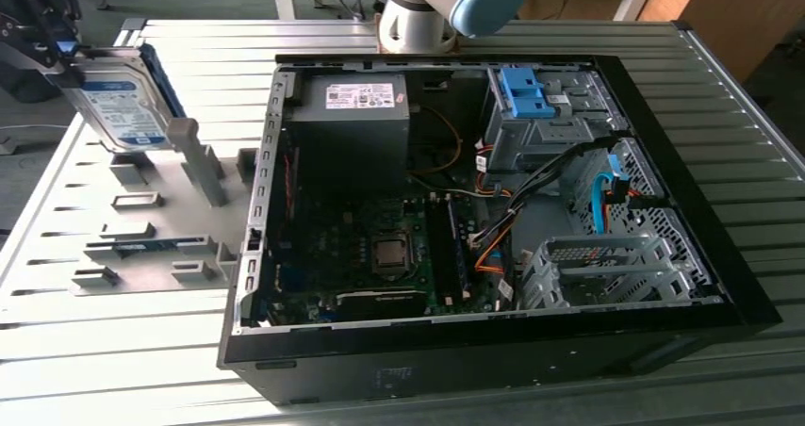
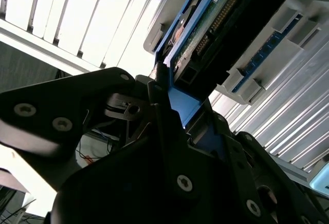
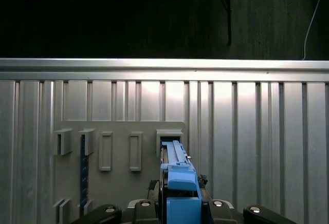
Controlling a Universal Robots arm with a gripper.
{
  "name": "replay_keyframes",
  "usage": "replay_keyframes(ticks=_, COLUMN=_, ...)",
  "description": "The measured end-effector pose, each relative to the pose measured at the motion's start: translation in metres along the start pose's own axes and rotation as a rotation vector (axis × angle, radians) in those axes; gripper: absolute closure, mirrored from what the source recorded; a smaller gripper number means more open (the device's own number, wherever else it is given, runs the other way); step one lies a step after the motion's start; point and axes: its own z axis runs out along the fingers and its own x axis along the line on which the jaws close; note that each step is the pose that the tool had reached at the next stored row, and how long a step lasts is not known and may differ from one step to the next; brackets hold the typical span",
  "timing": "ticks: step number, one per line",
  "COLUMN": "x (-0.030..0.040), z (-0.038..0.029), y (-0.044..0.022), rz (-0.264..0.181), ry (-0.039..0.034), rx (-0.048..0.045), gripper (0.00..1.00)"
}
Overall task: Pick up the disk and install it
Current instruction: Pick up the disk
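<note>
The gripper hangs at about ten o'clock from the open computer case in the exterior view, with its jaws clamped on the upper end of the disk. The disk hangs tilted, label side facing the camera, over the far end of the grey fixture plate, which lies on the slatted metal table at nine o'clock from the case. Its lower edge is just above or at a small holder; I cannot tell whether they touch. In the first wrist view the disk's blue bracket runs edge-on from the gripper toward an open slot in the plate. In the second wrist view a dark finger presses against the bracket. Inside the case, the power supply sits at eleven o'clock and the blue drive-bay latch at one o'clock.
</note>
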Motion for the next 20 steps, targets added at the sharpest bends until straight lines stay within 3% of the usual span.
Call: replay_keyframes(ticks=20, x=-0.0006, z=-0.0224, y=0.0004, rz=0.0, ry=-0.0001, rx=0.0001, gripper=0.64)
